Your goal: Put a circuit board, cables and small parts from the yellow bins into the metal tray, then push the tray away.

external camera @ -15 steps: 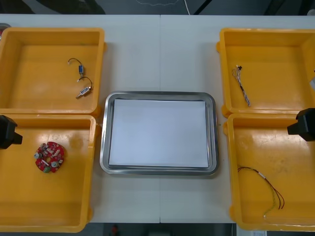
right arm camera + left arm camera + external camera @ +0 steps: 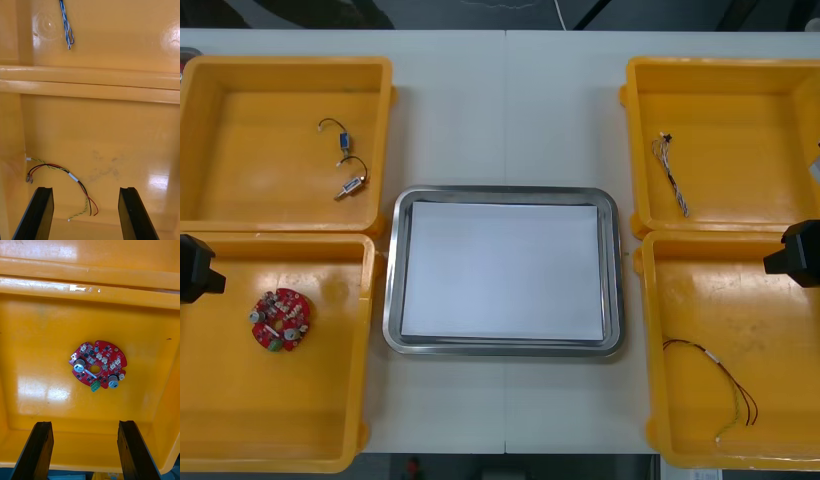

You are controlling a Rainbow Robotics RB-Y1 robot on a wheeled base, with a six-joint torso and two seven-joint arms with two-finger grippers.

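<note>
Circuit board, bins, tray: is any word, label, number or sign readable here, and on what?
No text can be read.
Red circuit board: any print on it is too small to read.
Yellow bins and metal tray: no lettering visible.

You are getting bright, even overhead light across the table [image 2: 505,110], leaving only soft shadows along the walls of the yellow bins [image 2: 240,180]. Glare is pooling on the bin floor beside the circuit board [image 2: 98,365] and near the red and yellow cable [image 2: 74,177], and the rim of the metal tray [image 2: 505,349] is reflecting dark
</note>
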